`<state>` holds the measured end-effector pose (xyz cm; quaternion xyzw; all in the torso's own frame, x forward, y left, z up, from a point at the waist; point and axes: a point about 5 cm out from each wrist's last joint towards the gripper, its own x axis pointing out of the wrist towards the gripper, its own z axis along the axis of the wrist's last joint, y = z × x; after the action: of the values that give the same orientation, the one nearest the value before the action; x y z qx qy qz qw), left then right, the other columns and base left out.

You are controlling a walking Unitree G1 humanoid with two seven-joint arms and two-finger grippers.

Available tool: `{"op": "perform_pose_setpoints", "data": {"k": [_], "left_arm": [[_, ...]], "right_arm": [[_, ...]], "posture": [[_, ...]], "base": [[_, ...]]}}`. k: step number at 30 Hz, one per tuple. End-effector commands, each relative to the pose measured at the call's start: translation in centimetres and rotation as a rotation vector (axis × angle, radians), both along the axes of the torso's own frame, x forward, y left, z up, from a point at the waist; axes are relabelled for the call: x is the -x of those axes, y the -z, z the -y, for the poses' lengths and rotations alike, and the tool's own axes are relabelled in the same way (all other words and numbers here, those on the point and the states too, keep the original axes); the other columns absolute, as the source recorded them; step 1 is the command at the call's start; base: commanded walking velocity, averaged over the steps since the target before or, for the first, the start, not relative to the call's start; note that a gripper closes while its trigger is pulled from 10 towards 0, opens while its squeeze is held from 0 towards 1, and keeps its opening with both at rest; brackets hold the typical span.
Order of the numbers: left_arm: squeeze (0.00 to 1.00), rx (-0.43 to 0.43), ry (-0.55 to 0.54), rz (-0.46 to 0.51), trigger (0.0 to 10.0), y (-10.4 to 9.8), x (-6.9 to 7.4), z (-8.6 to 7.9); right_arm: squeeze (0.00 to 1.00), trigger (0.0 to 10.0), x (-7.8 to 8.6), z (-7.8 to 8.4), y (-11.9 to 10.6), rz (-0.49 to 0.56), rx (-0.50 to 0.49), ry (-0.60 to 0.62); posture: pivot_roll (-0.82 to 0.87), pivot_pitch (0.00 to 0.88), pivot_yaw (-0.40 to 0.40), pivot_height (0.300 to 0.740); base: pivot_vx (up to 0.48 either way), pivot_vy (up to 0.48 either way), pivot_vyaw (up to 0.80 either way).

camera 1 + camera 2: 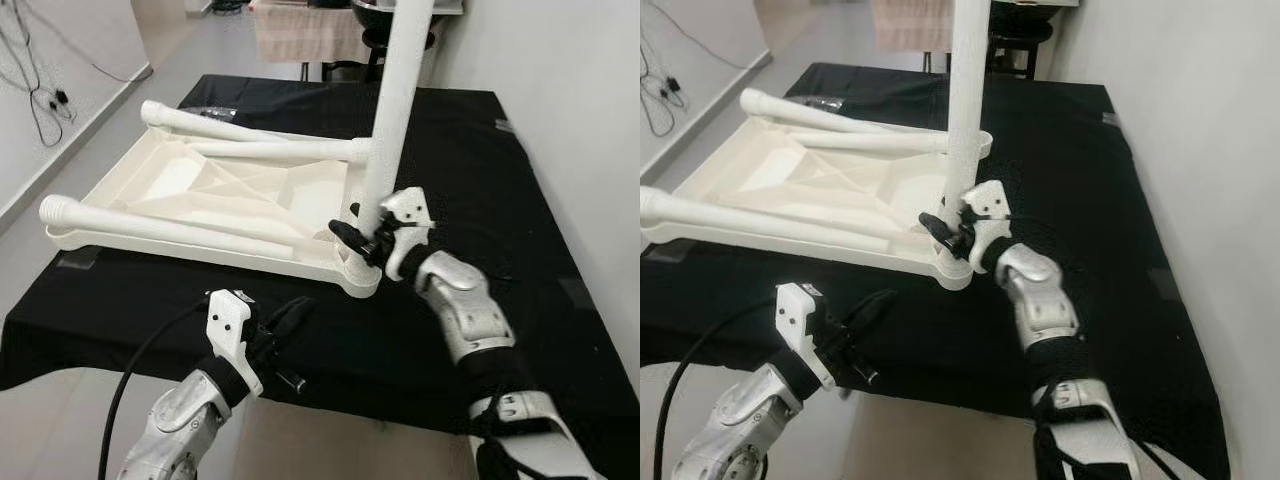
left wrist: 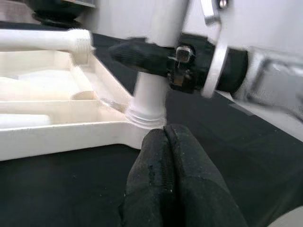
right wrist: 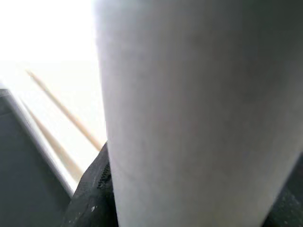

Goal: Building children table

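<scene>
1. While the left gripper (image 1: 290,318) hovers low by the near edge of the black table (image 1: 470,150), its fingers are pressed together, empty.
2. The inverted white tabletop (image 1: 200,185) lies mid-table: stiff, probably light plastic.
3. The right gripper (image 1: 362,238) clamps the upright leg (image 1: 392,110) just above its corner socket; smooth tube, best gripped low.

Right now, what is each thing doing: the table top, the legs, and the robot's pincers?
White plastic table top: upside down on the black cloth.
Upright white table leg: standing in the near corner socket.
Three loose white legs: lying across the top.
Right pincer: shut on the upright leg.
Left pincer: shut, empty.
</scene>
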<state>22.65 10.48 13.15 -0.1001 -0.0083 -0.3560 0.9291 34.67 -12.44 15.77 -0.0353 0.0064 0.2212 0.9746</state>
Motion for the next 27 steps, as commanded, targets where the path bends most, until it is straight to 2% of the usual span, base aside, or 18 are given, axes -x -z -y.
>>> {"op": "perform_pose_setpoints", "data": {"k": [1, 2, 3, 8, 9, 13, 14, 15, 19, 20, 22, 23, 24, 27], "left_arm": [[0.00, -0.004, 0.000, -0.009, 10.0, 0.2, 0.1, -0.2], [0.00, -0.004, 0.000, -0.009, 10.0, 0.2, 0.1, -0.2], [0.00, -0.005, 0.001, -0.010, 10.0, 0.2, -0.1, -0.1], [0.00, -0.005, -0.002, -0.007, 10.0, 0.2, -0.2, -0.1], [0.00, -0.003, -0.015, -0.003, 10.0, 0.1, -0.2, -0.1], [0.00, 0.001, -0.030, 0.001, 10.0, 0.1, -0.3, -0.2], [0.00, 0.002, -0.030, 0.002, 10.0, 0.1, -0.3, -0.2], [0.00, 0.003, -0.022, -0.001, 10.0, 0.1, -0.3, -0.1], [0.00, 0.003, -0.022, -0.001, 10.0, 0.1, -0.3, -0.1], [0.00, 0.004, -0.019, -0.002, 10.0, 0.1, -0.4, -0.1], [0.00, 0.004, -0.019, -0.002, 10.0, 0.1, -0.4, -0.1], [0.00, 0.006, -0.018, -0.002, 10.0, 0.0, -0.4, -0.1], [0.00, 0.006, -0.018, -0.002, 10.0, 0.0, -0.4, -0.1], [0.00, 0.007, -0.022, 0.000, 10.0, 0.0, -0.4, -0.1]], "right_arm": [[0.00, 0.0, 2.1, -1.4, 3.3, -0.130, 0.073, 0.041], [0.00, 0.0, 2.1, -1.4, 3.3, -0.130, 0.073, 0.041], [0.00, 0.0, 2.7, -2.4, 3.2, -0.134, 0.032, 0.045], [0.00, 0.0, 1.7, -1.9, 3.6, -0.179, -0.008, 0.063], [0.00, 10.0, 1.5, -1.8, 3.3, -0.177, -0.006, 0.091], [0.00, 10.0, 0.8, -1.5, 2.6, -0.164, -0.024, 0.098], [1.00, 10.0, 0.6, -1.4, 2.3, -0.157, -0.029, 0.096], [1.00, 10.0, -0.2, -0.9, 1.1, -0.113, -0.026, 0.063], [1.00, 10.0, -0.2, -0.9, 1.1, -0.113, -0.026, 0.063], [1.00, 10.0, -0.7, -0.8, 0.3, -0.083, -0.033, 0.017], [1.00, 10.0, -0.7, -0.8, 0.3, -0.083, -0.033, 0.017], [0.00, 10.0, -1.0, -0.9, -0.9, -0.055, -0.052, -0.104], [0.00, 10.0, -1.0, -0.9, -0.9, -0.055, -0.052, -0.104], [0.00, 10.0, -0.4, -1.6, -2.6, -0.007, -0.005, -0.512]], "posture": [[0.01, 0.093, -0.026, 0.740], [0.01, 0.093, -0.026, 0.740], [0.03, 0.090, -0.043, 0.740], [0.03, 0.088, -0.039, 0.740], [0.03, 0.089, -0.038, 0.740], [0.03, 0.087, -0.035, 0.740], [0.03, 0.087, -0.035, 0.740], [0.03, 0.089, -0.030, 0.740], [0.03, 0.089, -0.030, 0.740], [0.03, 0.089, -0.030, 0.740], [0.03, 0.089, -0.030, 0.740], [0.03, 0.090, -0.033, 0.740], [0.03, 0.090, -0.033, 0.740], [0.04, 0.088, -0.032, 0.740]], "base": [[0.000, 0.000, 0.00], [0.000, 0.000, 0.00], [0.000, 0.000, 0.00], [0.000, 0.000, 0.00], [0.000, 0.000, 0.00], [0.000, 0.000, 0.00], [0.000, 0.000, 0.00], [0.000, 0.000, 0.00], [0.000, 0.000, 0.00], [0.000, 0.000, 0.00], [0.000, 0.000, 0.00], [0.000, 0.000, 0.00], [0.000, 0.000, 0.00], [0.000, 0.000, 0.00]]}}
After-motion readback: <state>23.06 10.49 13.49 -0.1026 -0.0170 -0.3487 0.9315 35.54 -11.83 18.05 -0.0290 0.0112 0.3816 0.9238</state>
